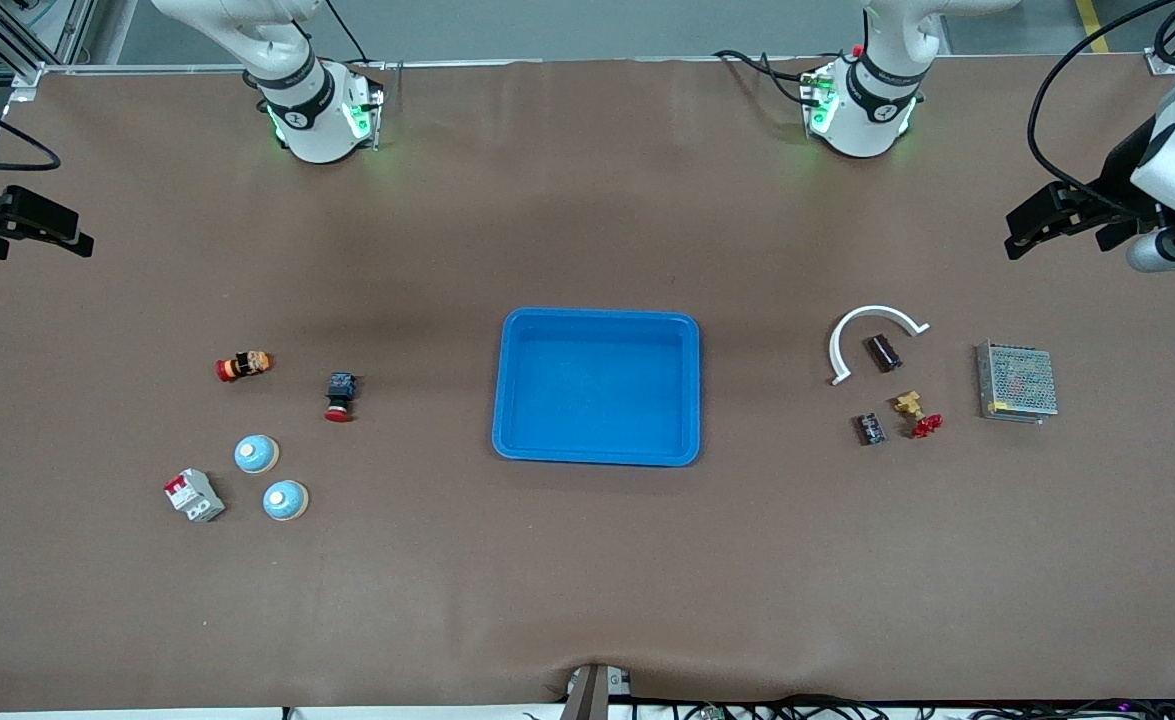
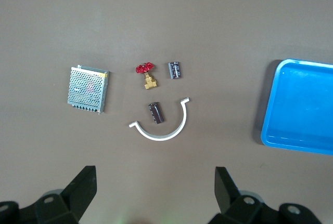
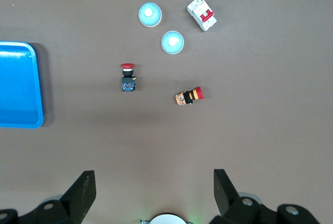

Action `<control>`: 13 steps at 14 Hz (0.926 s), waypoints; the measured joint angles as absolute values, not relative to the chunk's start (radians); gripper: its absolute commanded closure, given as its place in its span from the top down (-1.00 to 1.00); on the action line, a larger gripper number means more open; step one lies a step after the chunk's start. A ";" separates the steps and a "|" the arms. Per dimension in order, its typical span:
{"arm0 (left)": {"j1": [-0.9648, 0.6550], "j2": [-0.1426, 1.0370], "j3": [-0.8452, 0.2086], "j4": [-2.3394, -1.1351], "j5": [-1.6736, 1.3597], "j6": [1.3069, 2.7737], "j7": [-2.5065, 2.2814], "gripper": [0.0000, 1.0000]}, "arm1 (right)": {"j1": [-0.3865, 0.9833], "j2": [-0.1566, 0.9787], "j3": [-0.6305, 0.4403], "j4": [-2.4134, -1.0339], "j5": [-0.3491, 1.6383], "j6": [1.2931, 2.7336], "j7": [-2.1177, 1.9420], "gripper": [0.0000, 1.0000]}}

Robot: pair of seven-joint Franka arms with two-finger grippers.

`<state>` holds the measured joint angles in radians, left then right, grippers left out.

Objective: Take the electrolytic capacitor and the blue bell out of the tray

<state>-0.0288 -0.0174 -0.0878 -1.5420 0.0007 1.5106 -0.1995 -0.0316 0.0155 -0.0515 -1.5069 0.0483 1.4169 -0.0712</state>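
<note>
Two dark capacitors lie toward the left arm's end of the table: one point(image 1: 884, 352) point(image 2: 156, 113) inside a white arc, the other point(image 1: 870, 429) point(image 2: 175, 70) nearer the front camera. Two blue dome bells point(image 1: 256, 454) point(image 1: 285, 500) sit toward the right arm's end, and both show in the right wrist view point(image 3: 150, 14) point(image 3: 172, 42). A blue tray point(image 1: 597, 314) stands in the middle, empty. My left gripper point(image 1: 1057, 245) point(image 2: 155, 177) is open and empty, high over the table's edge at its end. My right gripper point(image 1: 42, 247) point(image 3: 154, 180) is open and empty, high over its end.
A white arc piece point(image 1: 872, 335), a brass valve with a red handle point(image 1: 917, 413) and a metal mesh power supply point(image 1: 1016, 382) lie by the capacitors. A red push button point(image 1: 340, 396), an orange and red switch point(image 1: 244, 366) and a white circuit breaker point(image 1: 194, 495) lie by the bells.
</note>
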 measured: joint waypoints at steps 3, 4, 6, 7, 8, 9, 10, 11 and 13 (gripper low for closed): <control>-0.029 -0.017 -0.088 -1.542 0.001 1.511 -0.200 1.00 | -0.031 0.015 -0.050 -1.499 0.019 1.417 -0.071 1.00; -0.029 -0.017 -0.088 -1.542 0.001 1.511 -0.200 1.00 | -0.031 0.015 -0.051 -1.498 0.017 1.417 -0.071 1.00; -0.029 -0.017 -0.088 -1.542 0.001 1.511 -0.200 1.00 | -0.031 0.016 -0.051 -1.493 0.015 1.417 -0.071 1.00; -0.029 -0.017 -0.088 -1.542 0.001 1.511 -0.200 1.00 | -0.031 0.015 -0.052 -1.489 0.015 1.417 -0.071 1.00; -0.029 -0.017 -0.088 -1.542 0.001 1.511 -0.200 1.00 | -0.031 0.015 -0.052 -1.486 0.015 1.417 -0.071 1.00; -0.029 -0.017 -0.088 -1.542 0.001 1.511 -0.200 1.00 | -0.031 0.015 -0.052 -1.484 0.015 1.417 -0.070 1.00; -0.029 -0.017 -0.088 -1.542 0.001 1.511 -0.200 1.00 | -0.031 0.015 -0.052 -1.484 0.015 1.417 -0.070 1.00; -0.029 -0.017 -0.088 -1.542 0.001 1.511 -0.202 1.00 | -0.032 0.015 -0.052 -1.484 0.015 1.418 -0.070 1.00; -0.029 -0.017 -0.088 -1.542 0.001 1.511 -0.223 1.00 | -0.032 0.015 -0.053 -1.484 0.015 1.418 -0.070 1.00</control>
<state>-0.0287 -0.0173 -0.0876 -1.5420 0.0007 1.5105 -0.2234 -0.0319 0.0155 -0.0531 -1.4838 0.0147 1.4184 -0.0702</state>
